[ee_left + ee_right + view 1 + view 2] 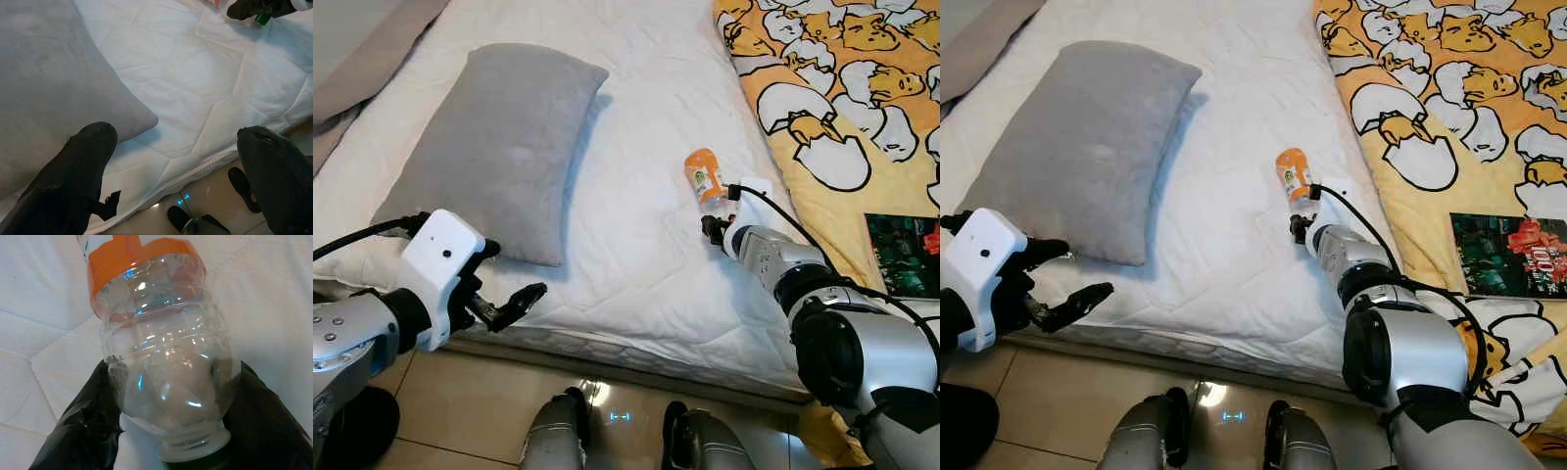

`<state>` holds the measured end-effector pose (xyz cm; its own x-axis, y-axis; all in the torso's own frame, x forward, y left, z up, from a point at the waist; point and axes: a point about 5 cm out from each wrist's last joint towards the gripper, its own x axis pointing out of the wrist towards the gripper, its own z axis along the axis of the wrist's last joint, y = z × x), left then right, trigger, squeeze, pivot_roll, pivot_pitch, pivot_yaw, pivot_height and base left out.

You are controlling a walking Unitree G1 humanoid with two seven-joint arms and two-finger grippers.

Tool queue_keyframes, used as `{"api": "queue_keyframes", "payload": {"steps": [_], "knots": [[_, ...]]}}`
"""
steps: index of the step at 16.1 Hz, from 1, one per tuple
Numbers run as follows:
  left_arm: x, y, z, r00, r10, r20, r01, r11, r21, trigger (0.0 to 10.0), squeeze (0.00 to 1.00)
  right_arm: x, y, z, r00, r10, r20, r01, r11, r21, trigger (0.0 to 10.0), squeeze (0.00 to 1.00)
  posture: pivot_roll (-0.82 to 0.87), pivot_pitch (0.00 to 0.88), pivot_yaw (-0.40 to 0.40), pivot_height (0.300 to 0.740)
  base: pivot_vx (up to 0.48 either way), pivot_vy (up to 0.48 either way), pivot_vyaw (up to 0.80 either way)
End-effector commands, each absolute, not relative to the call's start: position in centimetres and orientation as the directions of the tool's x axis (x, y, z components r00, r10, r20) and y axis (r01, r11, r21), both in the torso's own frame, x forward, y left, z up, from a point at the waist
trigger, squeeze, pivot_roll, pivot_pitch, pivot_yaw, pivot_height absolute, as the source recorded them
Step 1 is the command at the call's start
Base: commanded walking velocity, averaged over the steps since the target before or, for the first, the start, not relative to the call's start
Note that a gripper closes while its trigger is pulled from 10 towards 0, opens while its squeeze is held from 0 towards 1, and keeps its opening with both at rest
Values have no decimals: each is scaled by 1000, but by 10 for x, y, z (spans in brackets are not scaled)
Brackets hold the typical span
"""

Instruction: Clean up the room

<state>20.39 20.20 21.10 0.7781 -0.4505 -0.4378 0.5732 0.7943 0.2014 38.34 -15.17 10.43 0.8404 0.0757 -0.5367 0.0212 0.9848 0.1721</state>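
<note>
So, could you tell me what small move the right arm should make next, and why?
Probably close the right end effector on the bottle. In the right wrist view its two black fingers sit on either side of the clear neck end, near the green cap, while the bottle lies on the white bed. Whether they already press it is unclear, so a firm squeeze should come before lifting.
</note>
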Motion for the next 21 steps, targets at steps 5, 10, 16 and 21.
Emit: {"api": "queue_keyframes", "payload": {"steps": [5,10,16,21], "knots": [[214,188,189,792,-461,-400,553,819,153,10000,0,387,-163,113,886,141,-441,-18,962,271,0,0,124,133,-4,740,0,0,0],[234,174,180,862,-405,-304,457,881,124,10000,0,373,-182,110,935,213,-283,-106,930,352,0,0,21,0,59,740,0,0,0],[252,154,175,894,-374,-248,412,903,121,10000,0,322,-191,127,980,159,-117,-108,929,355,10000,0,-57,0,121,740,0,0,0],[257,158,149,943,-248,-224,272,959,84,10000,0,287,-175,130,972,217,-93,-187,948,256,10000,0,-45,0,56,740,0,0,480]]}}
